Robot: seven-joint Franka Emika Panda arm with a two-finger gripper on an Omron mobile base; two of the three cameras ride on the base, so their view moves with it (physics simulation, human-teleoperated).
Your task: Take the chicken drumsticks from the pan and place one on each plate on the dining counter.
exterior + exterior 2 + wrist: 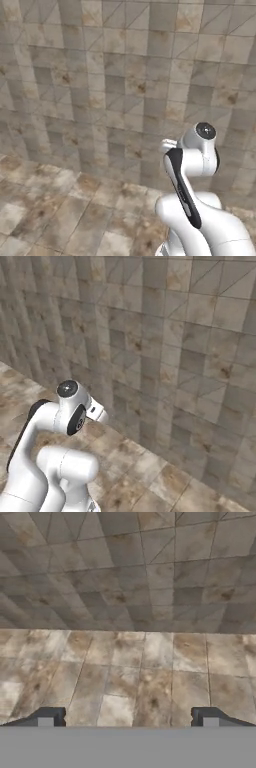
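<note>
The chicken drumsticks, the pan, the plates and the dining counter are out of view. My gripper (pixel 128 718) is open, its two dark fingertips (pixel 47 717) standing far apart at the bottom of the hand view with nothing between them. It looks at bare floor tiles and the foot of a wall. My white arm (pixel 192 165) is folded up close over the base, and it also rises at the lower left of the right base view, arm (pixel 60 416).
A grey-brown tiled wall (pixel 125 75) stands straight ahead and close. Brownish stone floor tiles (pixel 60 215) run up to its foot. The same wall (pixel 190 346) and floor (pixel 150 476) show from the right side.
</note>
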